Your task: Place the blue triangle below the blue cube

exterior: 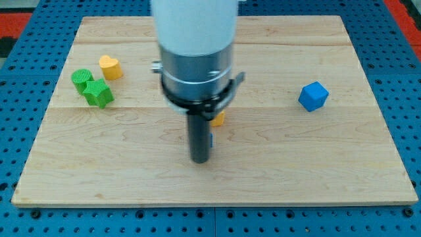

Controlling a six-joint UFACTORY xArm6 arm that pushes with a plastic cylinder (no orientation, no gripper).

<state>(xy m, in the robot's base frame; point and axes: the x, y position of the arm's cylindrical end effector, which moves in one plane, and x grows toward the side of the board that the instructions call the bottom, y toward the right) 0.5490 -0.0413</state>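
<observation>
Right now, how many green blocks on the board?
2, touching at the view's left: a round-lobed green block and a star-shaped green block just below-right. The arm could hide others.

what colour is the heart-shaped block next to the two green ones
Yellow: the heart-shaped block shows plainly in the camera view, top left.
</observation>
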